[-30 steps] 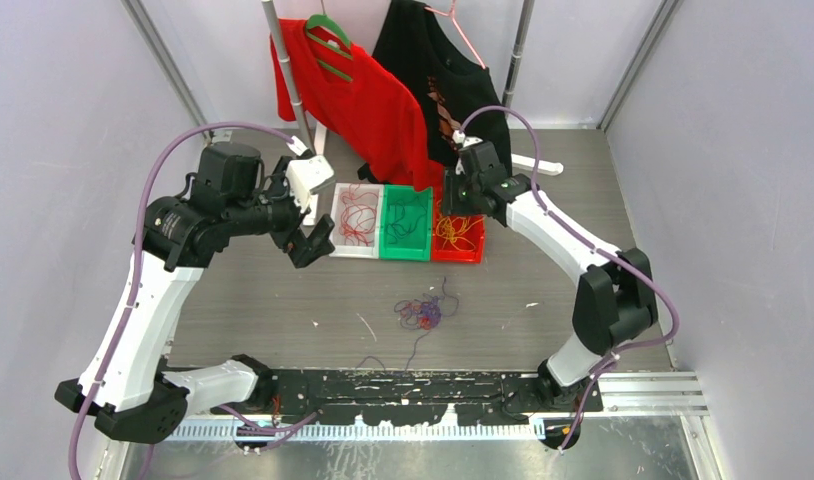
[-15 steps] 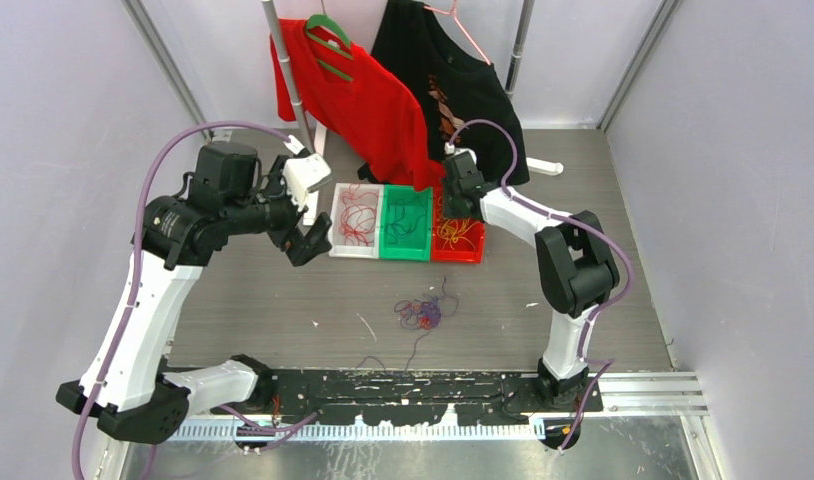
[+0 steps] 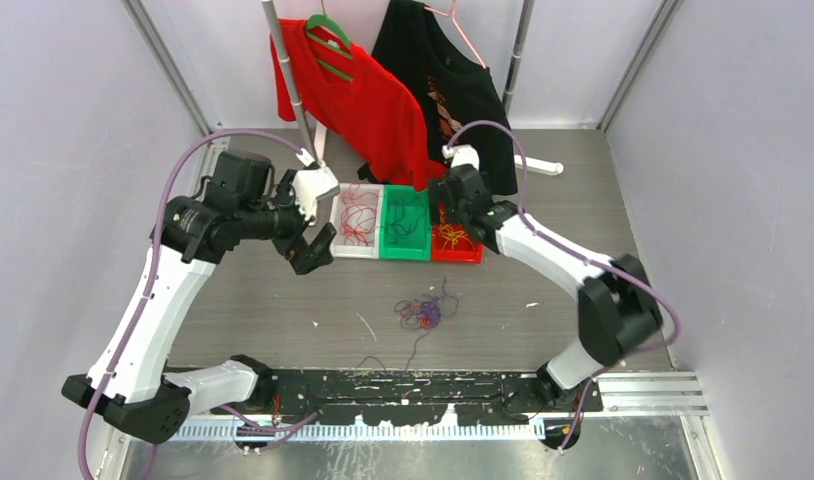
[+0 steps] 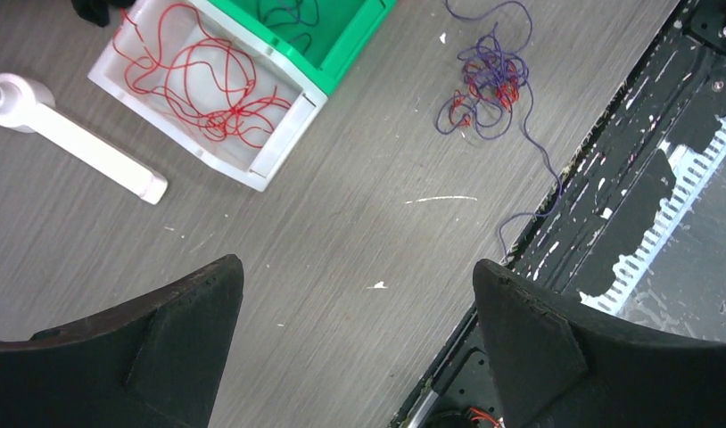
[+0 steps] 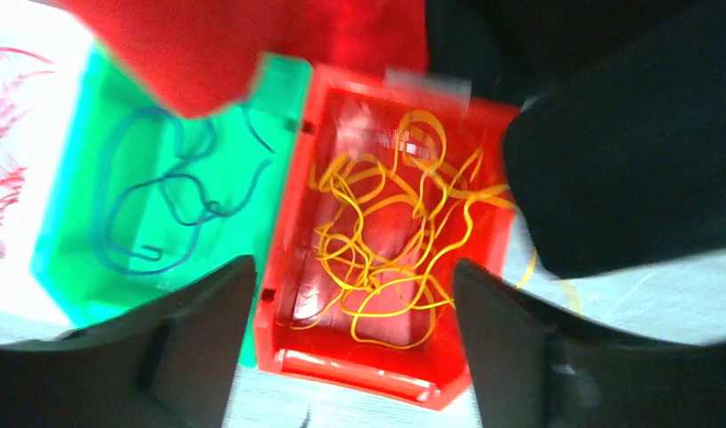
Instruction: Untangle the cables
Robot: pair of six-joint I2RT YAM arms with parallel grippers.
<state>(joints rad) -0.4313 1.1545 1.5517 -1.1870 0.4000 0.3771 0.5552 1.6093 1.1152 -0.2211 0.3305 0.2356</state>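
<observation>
Left end effector (image 4: 357, 267) spread wide, empty — right end effector (image 5: 352, 267) parted, empty, over yellow cables (image 5: 391, 241).

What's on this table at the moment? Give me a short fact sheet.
white bin: red cables
green bin: dark blue cables
red bin: yellow cables
loose on table: tangle of purple and red cables
left gripper: open, empty, near the white bin
right gripper: open, empty, above the red bin
</observation>
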